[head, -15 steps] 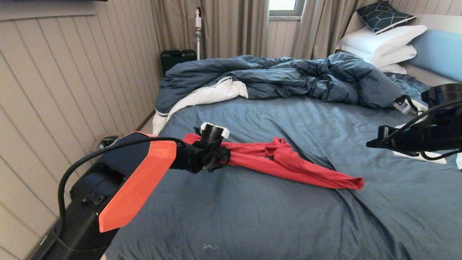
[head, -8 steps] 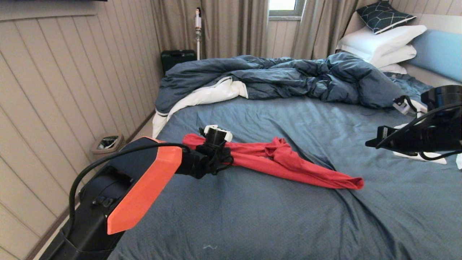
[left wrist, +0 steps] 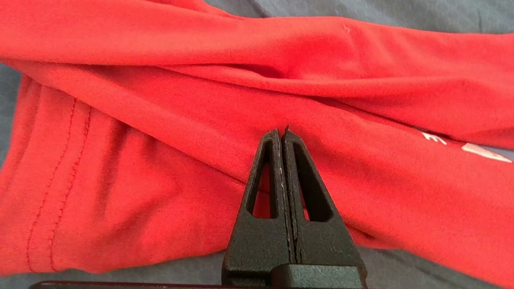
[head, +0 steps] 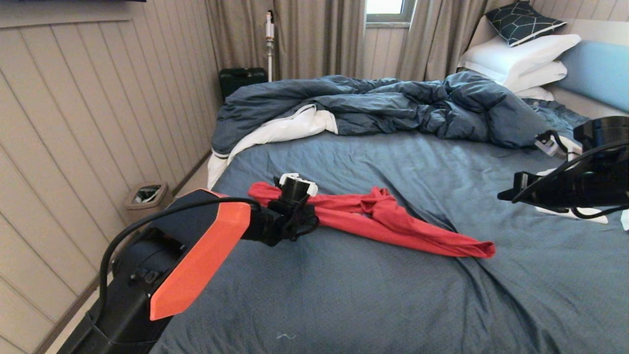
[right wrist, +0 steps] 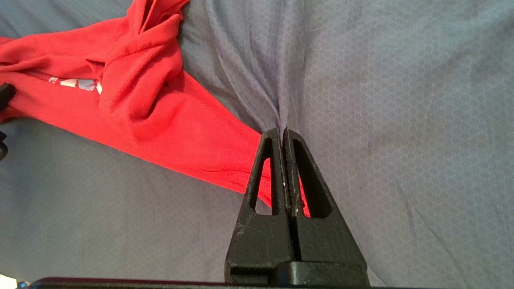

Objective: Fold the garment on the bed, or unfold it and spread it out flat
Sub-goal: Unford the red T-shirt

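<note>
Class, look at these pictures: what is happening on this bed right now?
A two-armed robot is working on a red T-shirt that lies bunched and twisted into a long strip on the bed. Its left gripper is over the shirt's left end, fingers shut and holding nothing. The right gripper is raised over the sheet near the shirt's other end, also shut and empty. A rumpled blue duvet lies further back. The shirt is neither folded nor spread flat.
</note>
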{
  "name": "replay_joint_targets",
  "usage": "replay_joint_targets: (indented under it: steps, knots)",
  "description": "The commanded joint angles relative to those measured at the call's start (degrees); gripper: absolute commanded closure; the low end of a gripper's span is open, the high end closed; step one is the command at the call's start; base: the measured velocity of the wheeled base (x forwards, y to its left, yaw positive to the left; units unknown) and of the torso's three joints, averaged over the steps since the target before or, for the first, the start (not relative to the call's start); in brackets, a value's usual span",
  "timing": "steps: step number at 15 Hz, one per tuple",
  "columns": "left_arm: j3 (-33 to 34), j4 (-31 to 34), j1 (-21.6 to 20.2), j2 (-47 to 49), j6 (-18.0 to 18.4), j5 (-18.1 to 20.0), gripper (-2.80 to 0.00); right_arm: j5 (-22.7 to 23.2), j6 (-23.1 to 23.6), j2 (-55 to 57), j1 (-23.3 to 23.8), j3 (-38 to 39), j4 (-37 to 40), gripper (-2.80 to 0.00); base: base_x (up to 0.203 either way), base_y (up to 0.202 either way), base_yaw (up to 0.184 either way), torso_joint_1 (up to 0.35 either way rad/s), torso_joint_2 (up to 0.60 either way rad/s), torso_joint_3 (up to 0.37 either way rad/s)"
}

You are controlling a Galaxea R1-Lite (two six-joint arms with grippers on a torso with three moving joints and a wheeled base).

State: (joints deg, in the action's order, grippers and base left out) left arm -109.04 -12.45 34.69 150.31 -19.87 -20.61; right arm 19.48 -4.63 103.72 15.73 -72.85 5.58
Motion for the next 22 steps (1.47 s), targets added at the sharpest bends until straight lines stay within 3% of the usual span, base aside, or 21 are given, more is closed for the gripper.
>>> replay_joint_targets:
  steps: [1,4,6,10,15,16,20,22]
  knots:
    - [0.04,-0.12,-0.06,-0.59,-0.08,-0.55,0.0,0.12,-0.03,-0.18,-0.08,-0.01,0.04,0.0,0.0,0.0,0.0,0.0,0.0,0.0]
    - [0.81,0.48,-0.37,-5.37,-0.08,-5.77,0.0,0.12,-0.17,-0.45,-0.17,0.08,0.13,0.0,0.0,0.0,0.0,0.0,0.0,0.0]
    - [4.88,0.57,-0.37,-10.59,-0.08,-7.65,0.0,0.12,-0.47,-0.8,-0.26,0.08,0.13,0.0,0.0,0.0,0.0,0.0,0.0,0.0]
    - [16.27,0.05,0.33,-16.69,-0.19,-8.3,0.0,0.12,-0.64,-0.8,-0.52,0.08,0.22,0.0,0.0,0.0,0.0,0.0,0.0,0.0]
    - [16.0,0.5,0.3,-13.27,-0.19,-7.24,0.0,0.12,-0.64,-0.54,-0.61,-0.01,0.13,0.0,0.0,0.0,0.0,0.0,0.0,0.0]
    - [15.35,0.49,0.29,-12.67,-0.17,-7.16,-2.8,0.12,-0.64,-0.45,-0.61,-0.01,0.13,0.0,0.0,0.0,0.0,0.0,0.0,0.0]
    - [17.38,3.26,-0.39,-14.29,-0.09,-6.74,-2.8,0.12,-0.55,-0.27,-0.93,0.08,0.13,0.0,0.0,0.0,0.0,0.0,0.0,0.0]
    - [17.31,6.82,-2.64,-15.23,-0.08,-4.52,-2.8,0.12,-0.55,-0.09,-1.05,0.08,0.13,0.0,0.0,0.0,0.0,0.0,0.0,0.0]
